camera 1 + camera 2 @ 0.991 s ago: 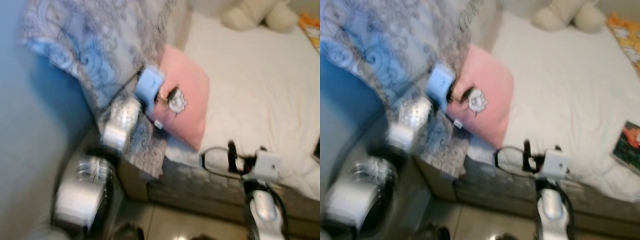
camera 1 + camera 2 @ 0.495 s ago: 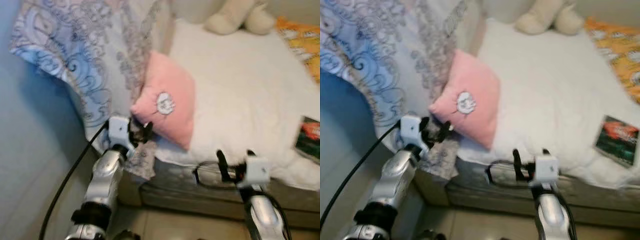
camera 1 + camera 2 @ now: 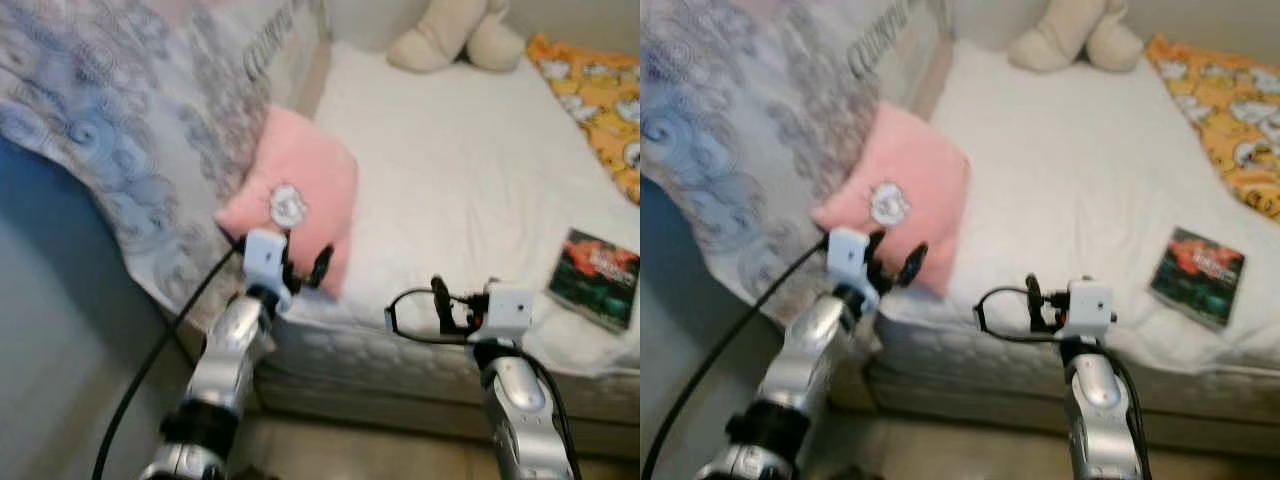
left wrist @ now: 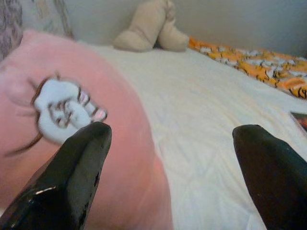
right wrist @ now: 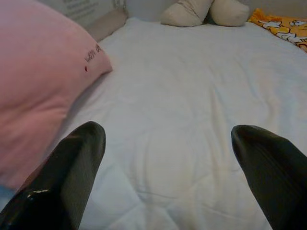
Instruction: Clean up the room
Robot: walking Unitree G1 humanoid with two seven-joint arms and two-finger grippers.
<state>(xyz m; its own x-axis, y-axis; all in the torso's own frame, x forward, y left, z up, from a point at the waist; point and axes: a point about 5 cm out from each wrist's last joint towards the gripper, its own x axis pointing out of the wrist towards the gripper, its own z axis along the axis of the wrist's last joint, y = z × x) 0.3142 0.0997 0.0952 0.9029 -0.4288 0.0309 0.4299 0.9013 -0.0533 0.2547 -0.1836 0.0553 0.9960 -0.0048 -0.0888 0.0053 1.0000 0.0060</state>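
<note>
Pink pillow (image 3: 297, 190) leans at the white bed's (image 3: 450, 170) near-left edge | my left gripper (image 3: 305, 272) spread wide, empty, just beside its lower corner | my right gripper (image 3: 440, 305) open too, empty, over the mattress edge | book (image 3: 598, 276) far right

A bed (image 3: 1080, 150) with a white cover is seen across the middle and right of the frame. A pink pillow (image 3: 902, 200) with a small cartoon patch lies at left of centre, against a patterned grey-blue blanket (image 3: 740, 140) in the upper left. The left gripper (image 3: 898, 262) is held just below the pillow, fingers apart. The right gripper (image 3: 1032, 297) is raised at the mattress edge, lower centre. A book (image 3: 1197, 262) lies at right, a beige plush toy (image 3: 1075, 35) at top, an orange patterned cloth (image 3: 1230, 100) in the upper right.
</note>
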